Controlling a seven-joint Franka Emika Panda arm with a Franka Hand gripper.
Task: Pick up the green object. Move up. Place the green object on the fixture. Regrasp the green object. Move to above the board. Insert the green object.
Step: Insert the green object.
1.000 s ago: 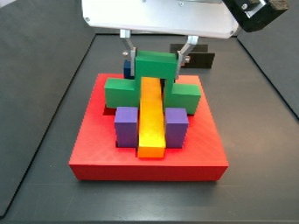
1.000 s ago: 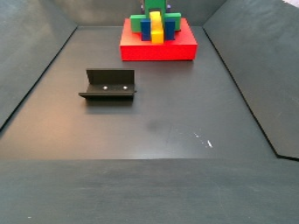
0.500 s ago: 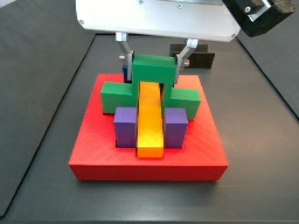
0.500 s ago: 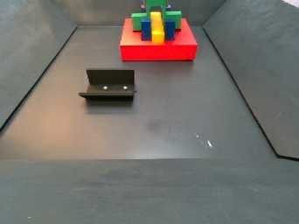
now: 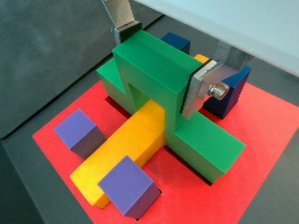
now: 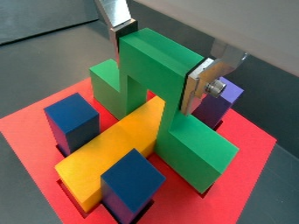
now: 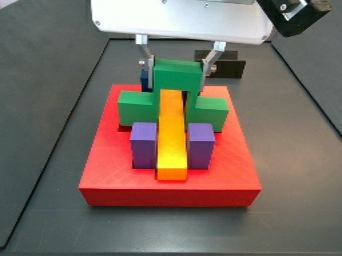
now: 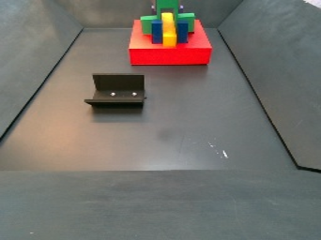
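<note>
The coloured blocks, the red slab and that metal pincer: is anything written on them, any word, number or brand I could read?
None: no text can be read in any view.
The green object, gripped by the pincer over the board, is plain.
The yellow bar and the fixture carry no readable marks.

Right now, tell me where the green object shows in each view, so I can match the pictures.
Wrist view: green object centre frame, clamped by the tool, straddling the yellow bar.
Wrist view: centre, again over the yellow bar.
Side view: upper middle, on the board, under the tool.
Side view: small, top centre, far from the fixture.
Shared landmark: the yellow bar.
</note>
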